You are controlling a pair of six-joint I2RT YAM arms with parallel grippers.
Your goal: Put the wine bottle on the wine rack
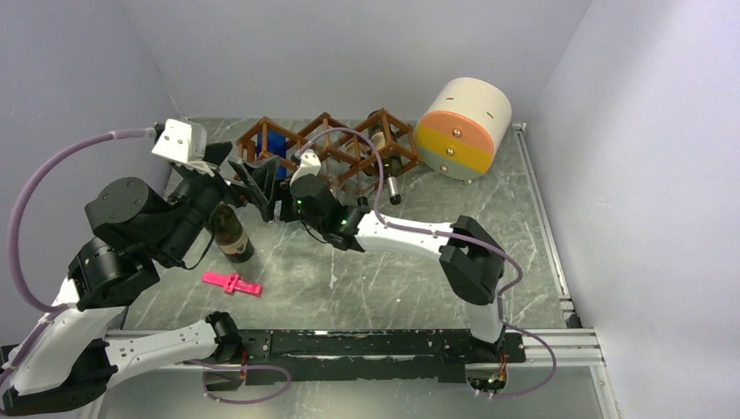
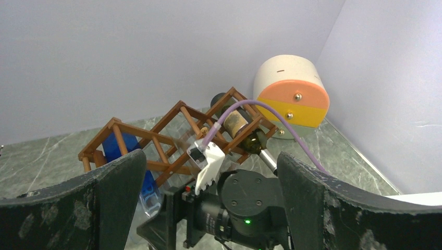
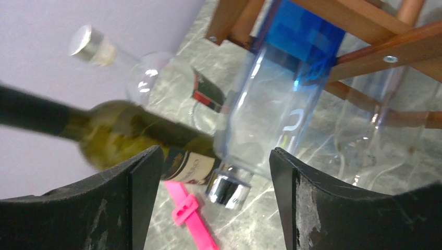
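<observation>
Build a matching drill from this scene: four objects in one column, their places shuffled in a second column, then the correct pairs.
Objects
1. pink clip
2. striped cylinder
3. dark wine bottle
4. blue-labelled clear bottle

Places
A. in the left cell of the wine rack
B. standing on the table, outside the rack
C. right of the rack, at the back
D. lying flat, nearest the table's front edge

Pairs: 1-D, 2-C, 3-B, 4-A

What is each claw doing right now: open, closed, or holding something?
Left claw: open, holding nothing.
Right claw: open, holding nothing.
</observation>
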